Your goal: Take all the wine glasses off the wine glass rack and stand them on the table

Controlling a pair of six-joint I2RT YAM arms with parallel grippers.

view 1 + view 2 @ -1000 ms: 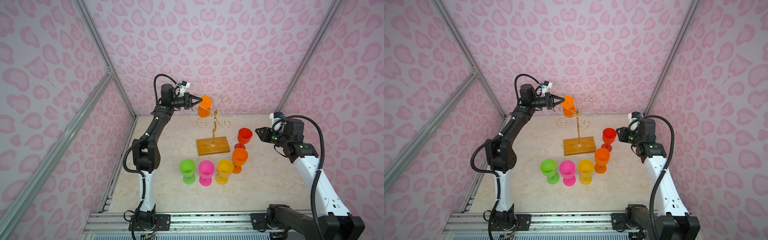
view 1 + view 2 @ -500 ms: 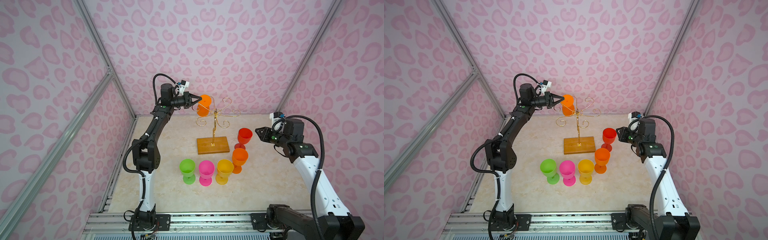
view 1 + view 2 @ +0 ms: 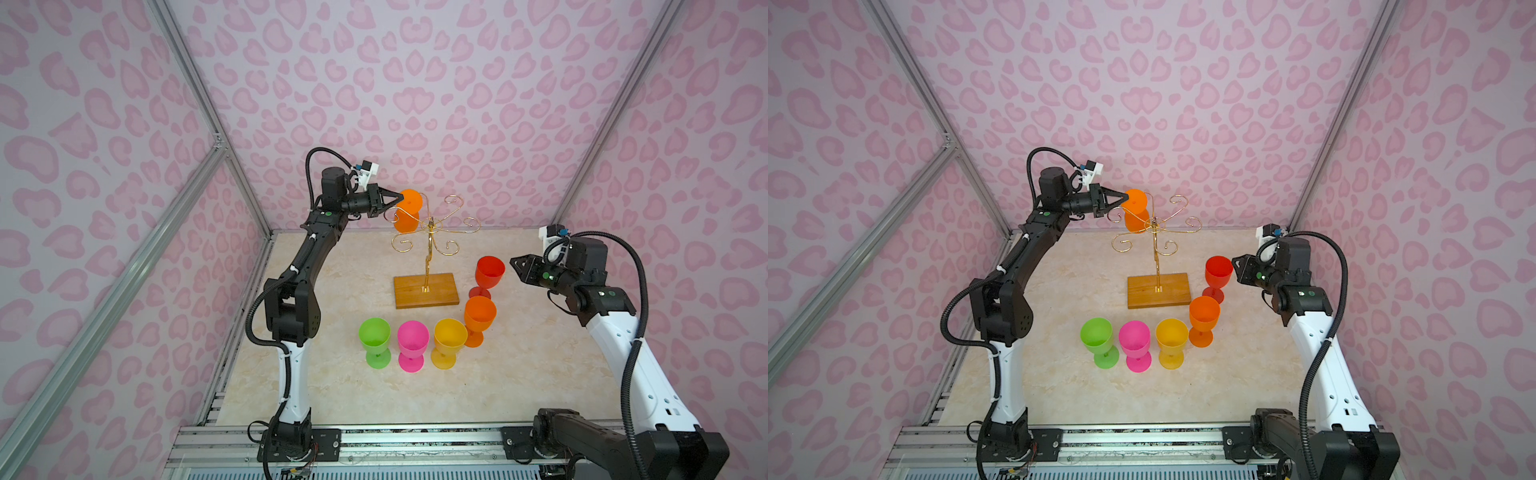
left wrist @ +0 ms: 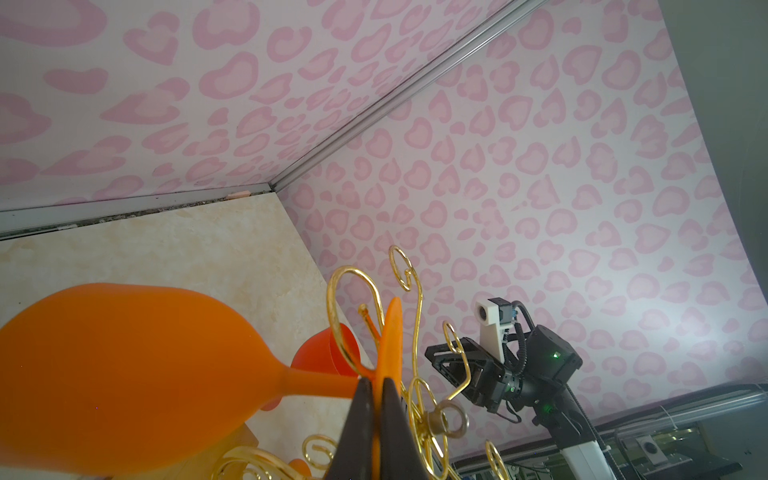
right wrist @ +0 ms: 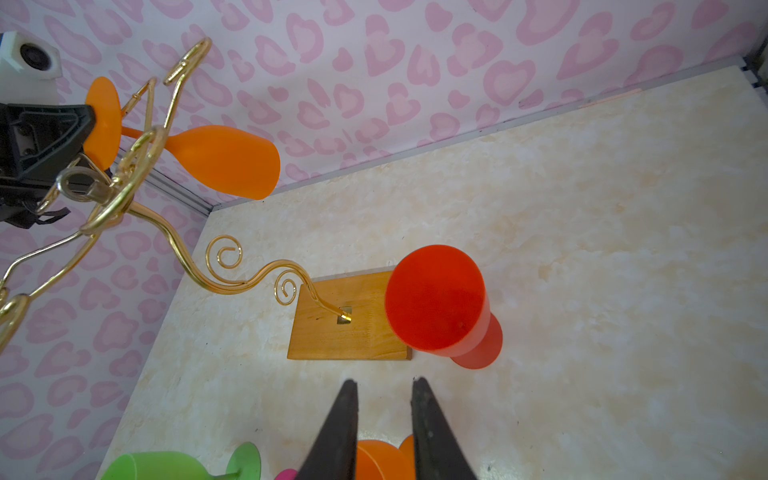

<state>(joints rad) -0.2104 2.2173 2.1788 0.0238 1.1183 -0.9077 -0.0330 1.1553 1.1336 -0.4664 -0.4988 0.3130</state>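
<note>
Left wrist view shows the left gripper (image 4: 376, 380) squeezed tight on the flat round foot of the orange wine glass (image 4: 124, 374). The glass hangs upside down, its stem in a curly arm of the gold wine glass rack (image 3: 407, 291), at the back left of the rack in both top views. The right gripper (image 5: 384, 382) is open a little and holds nothing. It is near the red wine glass (image 5: 434, 297), not touching it
</note>
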